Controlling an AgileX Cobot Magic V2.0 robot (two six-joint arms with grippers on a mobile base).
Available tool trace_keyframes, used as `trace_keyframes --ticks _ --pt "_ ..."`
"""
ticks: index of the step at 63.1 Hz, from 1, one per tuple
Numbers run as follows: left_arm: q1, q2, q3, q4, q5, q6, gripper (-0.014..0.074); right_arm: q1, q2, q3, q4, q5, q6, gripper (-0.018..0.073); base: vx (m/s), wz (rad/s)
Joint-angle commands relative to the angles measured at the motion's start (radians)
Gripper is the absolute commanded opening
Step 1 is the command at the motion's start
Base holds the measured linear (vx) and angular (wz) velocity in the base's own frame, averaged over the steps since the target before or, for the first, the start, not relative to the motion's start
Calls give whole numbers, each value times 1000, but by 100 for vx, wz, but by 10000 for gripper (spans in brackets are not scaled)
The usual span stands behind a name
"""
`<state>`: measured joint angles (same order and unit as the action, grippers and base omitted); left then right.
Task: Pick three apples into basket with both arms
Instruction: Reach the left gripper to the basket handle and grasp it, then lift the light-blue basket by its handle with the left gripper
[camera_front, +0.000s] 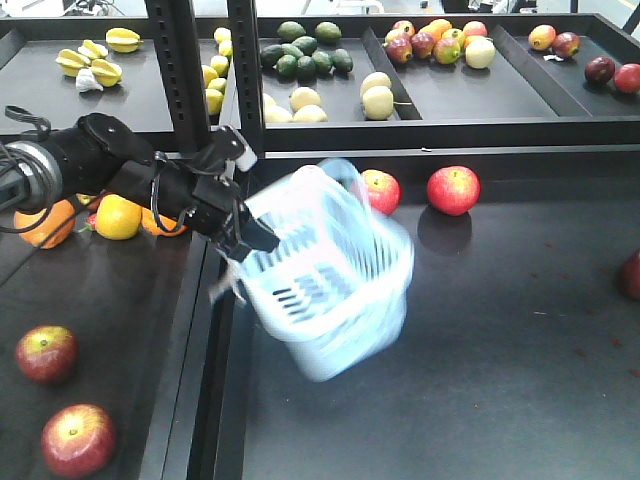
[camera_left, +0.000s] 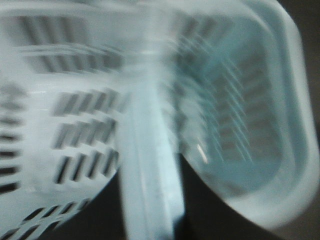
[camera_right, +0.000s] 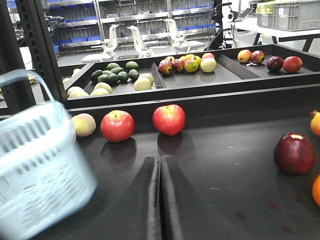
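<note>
My left gripper (camera_front: 245, 235) is shut on the handle of the pale blue basket (camera_front: 330, 275) and holds it tilted above the dark table; the basket is motion-blurred. In the left wrist view the basket (camera_left: 235, 100) fills the frame, and the dark jaws show at the bottom. Two red apples (camera_front: 453, 190) (camera_front: 382, 190) lie by the back ledge, one partly behind the basket. Two dark red apples (camera_front: 45, 353) (camera_front: 77, 438) lie at the lower left. My right gripper (camera_right: 160, 160) is shut and empty, low over the table, facing two red apples (camera_right: 117, 125) (camera_right: 169, 119), with the basket (camera_right: 35, 175) to its left.
A dark red fruit (camera_right: 294, 153) lies right of my right gripper. A pale fruit (camera_right: 83, 124) sits by the ledge. Black posts (camera_front: 180, 70) stand behind my left arm. Orange and yellow fruits (camera_front: 118, 217) lie under that arm. Back trays (camera_front: 440, 90) hold mixed fruit.
</note>
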<state>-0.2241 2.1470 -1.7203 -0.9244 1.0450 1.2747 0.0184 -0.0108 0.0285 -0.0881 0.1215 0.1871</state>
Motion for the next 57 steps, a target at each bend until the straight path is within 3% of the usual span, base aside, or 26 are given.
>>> trace_keyframes --ticks 1,13,28,34,43,57 --pt "-10 -82 -25 -110 130 -15 -9 -7 -10 15 -10 -75 -4 -1 0 0" --pt "-10 -143 -23 -133 207 -207 -8 -7 -10 15 -10 -75 -4 -1 0 0" --pt "-48 -288 20 -8 207 -472 -8 -7 -10 15 -10 -75 -4 -1 0 0" --pt "-65 -363 95 -2 207 -529 -8 -7 -10 15 -10 -75 -4 -1 0 0" --pt "-80 -507 280 -12 189 -550 -8 -7 -10 15 -10 -75 -4 -1 0 0" --pt "-80 -806 591 -36 -38 -650 -8 -7 -10 15 -10 -75 -4 -1 0 0"
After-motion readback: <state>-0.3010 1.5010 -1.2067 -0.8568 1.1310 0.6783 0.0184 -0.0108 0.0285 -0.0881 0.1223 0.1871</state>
